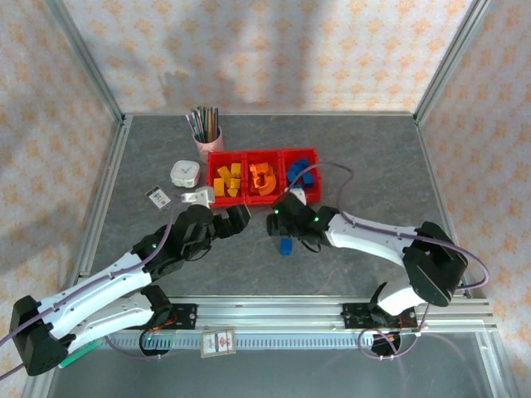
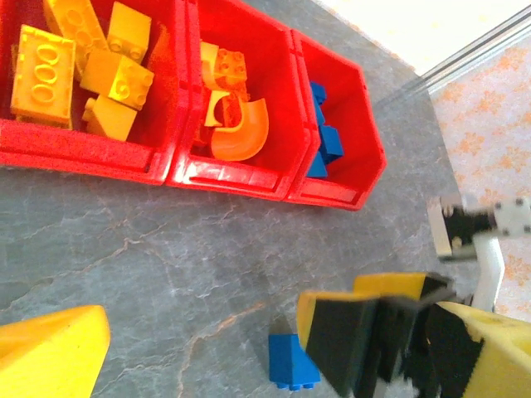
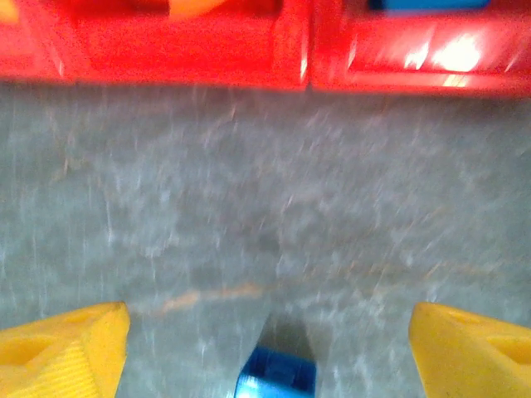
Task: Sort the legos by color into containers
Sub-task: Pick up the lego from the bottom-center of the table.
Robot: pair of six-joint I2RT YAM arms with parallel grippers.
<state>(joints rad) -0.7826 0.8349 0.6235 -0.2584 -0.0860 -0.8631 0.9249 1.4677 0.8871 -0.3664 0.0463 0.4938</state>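
**Bins** [image 1: 249, 154] – three red open-topped tubs joined in a row, standing at the middle of the table [image 1: 373, 166], beyond both arms.

- Left bin [image 2: 83, 153]: yellow blocks [image 2: 91, 66], about six, heaped loosely, some stud-side up.
- Middle bin [image 2: 232, 174]: orange pieces [image 2: 236, 124], studded blocks plus curved arches, one arch lying at the near wall.
- Right bin [image 2: 357, 157]: blue blocks [image 2: 328, 141], several, stacked against its left wall.

**Loose blue block** [image 2: 292, 361] – on the table, near side of the bins and well apart from them, roughly in front of the seam between the middle and right bins.

**Right claw** [image 3: 267, 348] – spread wide. It hangs low over the loose blue block, which sits between the two yellow fingers [image 3: 62, 348], with a gap on either side. Nothing is pinched.

**Left claw** [image 1: 236, 220] – spread wide and empty, just left of the right claw, pointing toward the bins.

**Other items** – pink cup [image 1: 207, 143] of pens at the far-left corner of the bins, and a white round gadget [image 1: 185, 172] on the table left of the left bin.
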